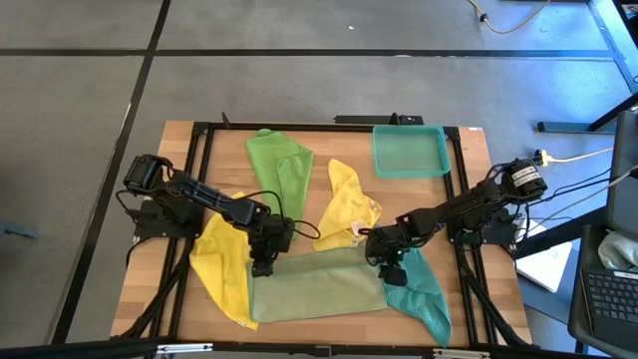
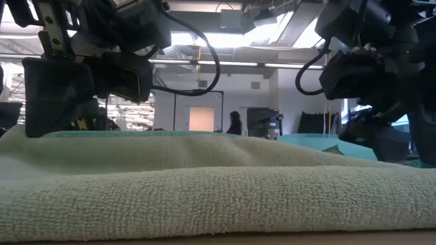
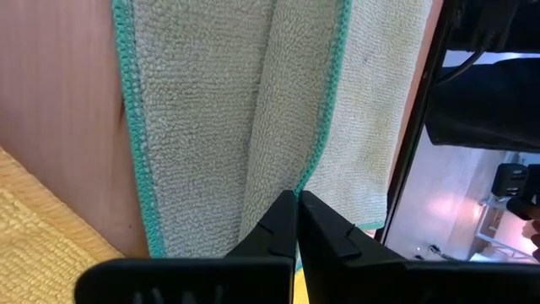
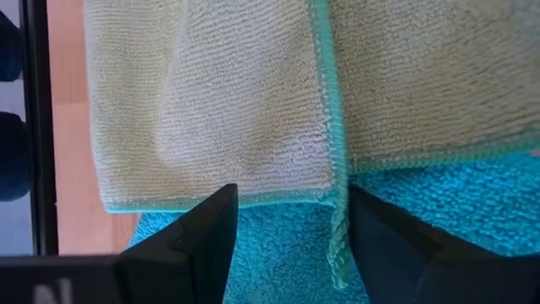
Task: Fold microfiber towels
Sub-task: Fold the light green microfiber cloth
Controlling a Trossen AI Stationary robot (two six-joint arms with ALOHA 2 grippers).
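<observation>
One pale olive-green towel [image 1: 317,286] lies at the front-centre of the table [image 1: 469,184], already doubled into a long band; its long axis runs left to right across the table, so each short end faces one arm. Left end sits just beside the spread yellow towel [image 1: 221,264], right end overlaps the teal towel [image 1: 424,292]. Left gripper [image 1: 263,265] is down at the left short end: in the left wrist view the fingers are pressed together with the teal-stitched hem [image 3: 325,127] of the upper layer running straight into their tips; whether cloth is pinched between them, I cannot tell. Right gripper [image 1: 392,269] hovers over the right short end with fingers apart; the right wrist view shows the corner of the olive cloth and its stitched edge lying between the two fingers, teal terry beneath. Judgement: both arms are about equally near their own end, so the next fold most likely turns on carrying one short end along the long axis toward the other. Risk: the open right fingers could take the teal cloth together with the olive corner. Farther back, apart from the work: bright green towel [image 1: 280,163], second yellow towel [image 1: 347,207], rigid teal tray [image 1: 410,151].
</observation>
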